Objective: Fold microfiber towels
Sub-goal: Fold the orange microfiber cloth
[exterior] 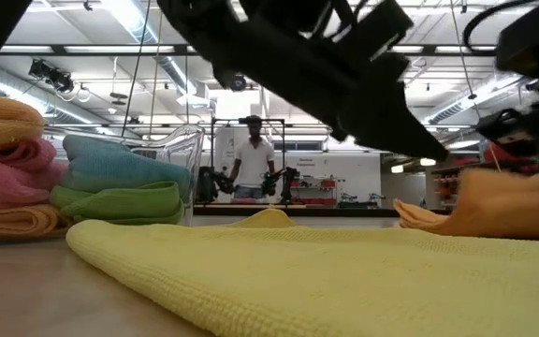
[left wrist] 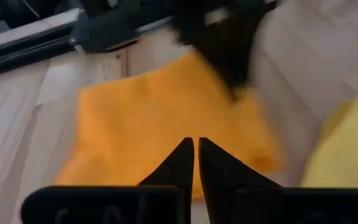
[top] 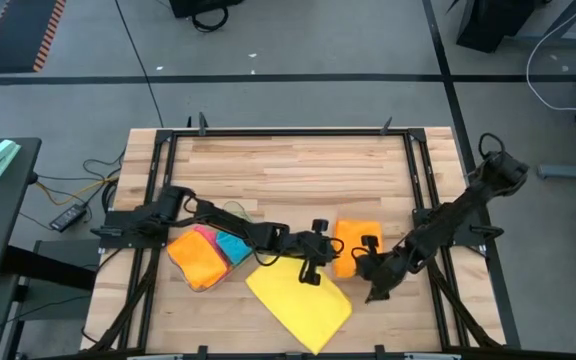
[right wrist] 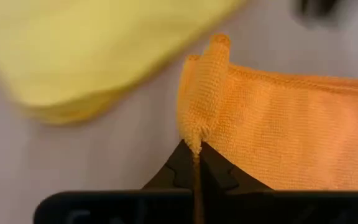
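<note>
Beyond the wooden surface (top: 298, 165), a grey floor (top: 298, 40) is crossed by dark lines; ceiling lights (exterior: 138, 23) are seen overhead.

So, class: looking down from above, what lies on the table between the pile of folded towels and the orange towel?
In the high view, the yellow towel and the shut left gripper lie between the pile of folded towels and the orange towel.

- From table height the dark arms (exterior: 344, 65) run off the top edge, grippers in view;
- the orange towel (exterior: 494, 206) is cut off at the side;
- the person (exterior: 253, 159) behind is plainly visible.
</note>
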Robot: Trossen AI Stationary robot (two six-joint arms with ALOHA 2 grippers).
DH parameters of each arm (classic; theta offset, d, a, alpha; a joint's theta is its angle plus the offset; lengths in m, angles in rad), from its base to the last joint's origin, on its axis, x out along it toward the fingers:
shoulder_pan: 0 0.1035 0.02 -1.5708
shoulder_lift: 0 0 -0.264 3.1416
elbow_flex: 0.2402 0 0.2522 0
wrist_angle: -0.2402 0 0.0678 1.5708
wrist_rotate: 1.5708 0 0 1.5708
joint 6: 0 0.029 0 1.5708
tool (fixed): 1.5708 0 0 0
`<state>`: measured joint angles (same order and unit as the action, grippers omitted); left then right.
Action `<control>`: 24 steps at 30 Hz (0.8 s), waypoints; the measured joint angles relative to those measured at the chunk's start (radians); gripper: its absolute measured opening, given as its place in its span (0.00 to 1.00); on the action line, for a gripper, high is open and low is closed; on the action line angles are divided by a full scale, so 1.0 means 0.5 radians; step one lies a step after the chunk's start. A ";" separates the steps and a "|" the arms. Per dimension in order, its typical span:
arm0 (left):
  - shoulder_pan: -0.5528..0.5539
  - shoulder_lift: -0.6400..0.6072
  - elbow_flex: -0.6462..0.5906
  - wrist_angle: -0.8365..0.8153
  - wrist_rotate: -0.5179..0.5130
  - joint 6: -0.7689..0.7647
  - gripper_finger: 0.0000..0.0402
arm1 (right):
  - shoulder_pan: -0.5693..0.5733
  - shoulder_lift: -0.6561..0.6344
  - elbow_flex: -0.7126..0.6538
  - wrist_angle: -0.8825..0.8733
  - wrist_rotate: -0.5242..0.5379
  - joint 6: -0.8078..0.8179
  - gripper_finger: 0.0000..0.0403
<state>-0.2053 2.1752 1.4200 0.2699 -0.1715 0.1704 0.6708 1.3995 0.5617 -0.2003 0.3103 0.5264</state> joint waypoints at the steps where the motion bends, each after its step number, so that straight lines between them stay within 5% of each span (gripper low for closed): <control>1: 0.006 0.029 0.000 0.059 -0.007 -0.004 0.07 | 0.022 -0.014 0.000 0.031 -0.031 0.006 0.02; 9: 0.037 0.232 0.002 0.470 0.007 -0.160 0.03 | 0.108 -0.052 0.002 0.051 -0.106 0.159 0.01; 16: -0.013 0.276 -0.001 0.416 0.229 -0.151 0.05 | 0.102 -0.127 0.003 -0.004 -0.108 0.240 0.02; 24: -0.039 0.276 0.000 0.330 0.147 -0.144 0.02 | 0.009 -0.292 0.006 -0.030 -0.246 0.170 0.02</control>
<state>-0.2246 2.3131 1.4200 0.4350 -0.0983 0.0985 0.6752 1.2537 0.5648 -0.2151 0.1872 0.6114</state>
